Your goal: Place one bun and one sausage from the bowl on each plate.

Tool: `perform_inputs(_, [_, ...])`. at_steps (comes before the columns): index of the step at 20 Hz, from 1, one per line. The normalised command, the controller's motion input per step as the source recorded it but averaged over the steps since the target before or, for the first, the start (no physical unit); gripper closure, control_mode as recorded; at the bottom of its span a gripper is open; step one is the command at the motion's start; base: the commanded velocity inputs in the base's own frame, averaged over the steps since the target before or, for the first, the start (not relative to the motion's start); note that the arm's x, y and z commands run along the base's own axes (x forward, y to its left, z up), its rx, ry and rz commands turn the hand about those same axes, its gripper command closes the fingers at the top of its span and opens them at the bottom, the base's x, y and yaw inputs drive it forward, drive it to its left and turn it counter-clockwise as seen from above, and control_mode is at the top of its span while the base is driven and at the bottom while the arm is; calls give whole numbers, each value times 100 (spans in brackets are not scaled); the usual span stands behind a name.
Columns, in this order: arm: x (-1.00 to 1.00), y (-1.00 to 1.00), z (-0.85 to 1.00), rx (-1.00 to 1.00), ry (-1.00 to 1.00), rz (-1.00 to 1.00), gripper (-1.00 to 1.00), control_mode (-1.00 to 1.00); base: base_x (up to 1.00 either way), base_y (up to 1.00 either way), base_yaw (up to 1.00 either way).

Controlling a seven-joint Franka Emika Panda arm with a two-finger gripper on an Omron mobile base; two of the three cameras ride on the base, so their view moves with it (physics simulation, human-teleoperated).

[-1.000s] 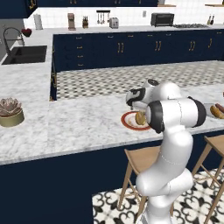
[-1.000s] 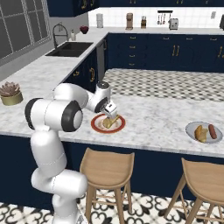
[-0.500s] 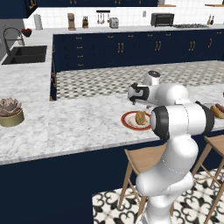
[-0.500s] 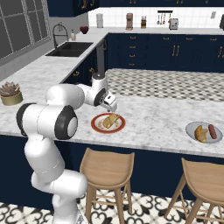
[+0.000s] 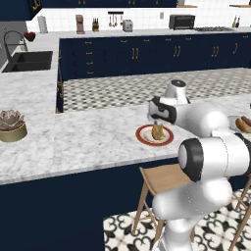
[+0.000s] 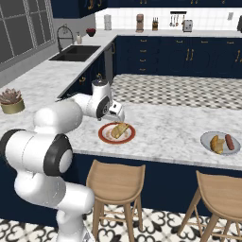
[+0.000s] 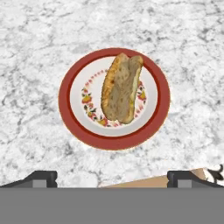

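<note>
One golden-brown oblong bun [image 7: 122, 87] lies on the flat round plate with the pale cream centre and broad red-orange rim [image 7: 70, 83], which sits on the white-grey marbled desk [image 5: 88, 137] near its front edge, above a wooden stool [image 6: 116, 178]. My tool [image 6: 119, 113] hovers just over the plate with its jaws wide apart and nothing between them; in the hand view the two dark fingertips [image 7: 39, 177] stand far apart at the bottom.

Further to my right along the desk, the plain grey round plate [image 6: 208, 138] carries a small bun [image 6: 217, 143] and a reddish sausage [image 6: 229, 141] side by side. I cannot make out a sausage on the red-rimmed plate, so I judge that plate is half served and the next job is fetching a sausage.

To do that well, I would lift straight up to clear the bun before swinging away, keep the jaws wide on approach, and close across the sausage's short width at its middle, then lay it down alongside the bun, not on top.

The bun's long axis in the hand view runs from upper right to lower left, only slightly off vertical, with its narrower end towards the top. It lies a little right of the plate's centre, inside the rim.
</note>
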Motion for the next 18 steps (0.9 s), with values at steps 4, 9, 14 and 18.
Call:
perform_inputs(4, [-50, 2, 1, -4, 0, 6, -100, -100, 0, 0, 0])
perform_inputs(9, [0, 16, 27, 0, 0, 0, -100, -100, 0, 0, 0])
perform_inputs(14, [-16, -1, 4, 0, 0, 0, -100, -100, 0, 0, 0])
perform_inputs(18, [0, 0, 0, 0, 0, 0, -100, 100, -44, -65, 0])
